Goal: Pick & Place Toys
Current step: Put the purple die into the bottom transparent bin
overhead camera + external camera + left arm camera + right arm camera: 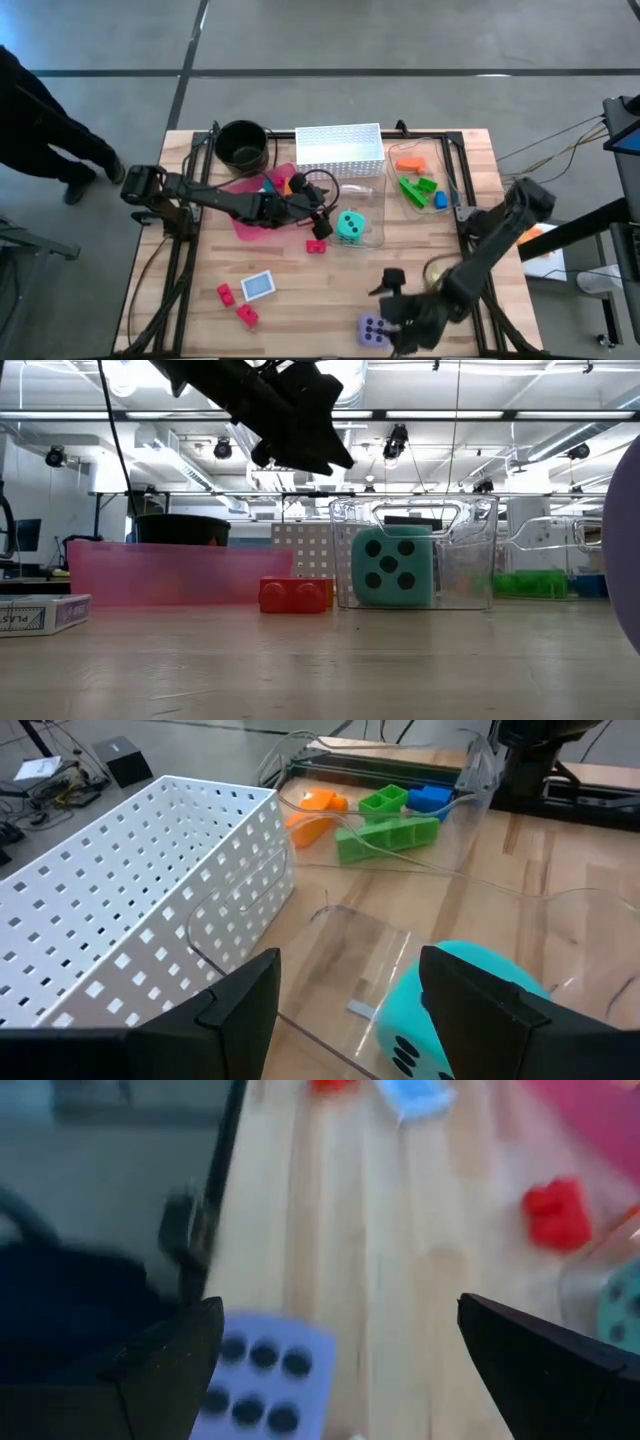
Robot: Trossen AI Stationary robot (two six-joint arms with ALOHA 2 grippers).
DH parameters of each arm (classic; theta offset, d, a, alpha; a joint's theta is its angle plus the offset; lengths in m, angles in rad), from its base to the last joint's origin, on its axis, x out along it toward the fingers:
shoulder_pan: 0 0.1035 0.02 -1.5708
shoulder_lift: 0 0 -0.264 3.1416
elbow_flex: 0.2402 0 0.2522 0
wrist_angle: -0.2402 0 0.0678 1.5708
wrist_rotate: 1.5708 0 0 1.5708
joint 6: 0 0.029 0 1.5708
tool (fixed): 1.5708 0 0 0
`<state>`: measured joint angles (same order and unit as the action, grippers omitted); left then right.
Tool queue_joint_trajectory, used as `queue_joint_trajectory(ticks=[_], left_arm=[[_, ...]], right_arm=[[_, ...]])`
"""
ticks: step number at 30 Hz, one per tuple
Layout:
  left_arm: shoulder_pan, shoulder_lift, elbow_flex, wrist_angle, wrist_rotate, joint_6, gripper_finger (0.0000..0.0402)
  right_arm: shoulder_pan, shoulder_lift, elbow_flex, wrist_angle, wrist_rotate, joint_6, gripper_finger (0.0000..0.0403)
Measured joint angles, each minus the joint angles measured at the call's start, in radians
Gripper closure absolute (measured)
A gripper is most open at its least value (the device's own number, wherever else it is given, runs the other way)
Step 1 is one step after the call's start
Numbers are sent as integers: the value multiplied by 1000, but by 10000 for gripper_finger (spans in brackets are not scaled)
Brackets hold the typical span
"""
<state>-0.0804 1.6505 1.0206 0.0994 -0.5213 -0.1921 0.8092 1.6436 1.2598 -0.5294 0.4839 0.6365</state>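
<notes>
A teal dotted die [350, 226] sits in a clear bin [372, 238] at mid table. It also shows in the low view [392, 568] and the left wrist view [470, 1010]. My left gripper [325, 222] hovers open and empty just left of that bin, its fingers apart [345, 1000]. A purple dotted die [375, 328] lies near the front edge. My right gripper [393, 318] is open beside it; in the right wrist view the die [265, 1380] lies close to one finger [170, 1365]. Red bricks [318, 246], [225, 293], [247, 316] and a small card [258, 286] lie on the table. My right gripper stands open over the purple die, slanting down from the table's right. The die rests on the table next to one finger. I cannot tell whether that finger touches it.
A pink tray [250, 205] holding a few small toys, a black pot [242, 143] and a white perforated basket [338, 148] stand at the back. A second clear bin [445, 175] at the back right holds orange, green and blue bricks [415, 187].
</notes>
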Motion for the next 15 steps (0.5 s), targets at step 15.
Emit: queue_joint_trajectory(ticks=[15], left_arm=[[-70, 0, 0, 1, 0, 0, 159]], right_arm=[[2, 461, 519, -477, -139, 289, 5]])
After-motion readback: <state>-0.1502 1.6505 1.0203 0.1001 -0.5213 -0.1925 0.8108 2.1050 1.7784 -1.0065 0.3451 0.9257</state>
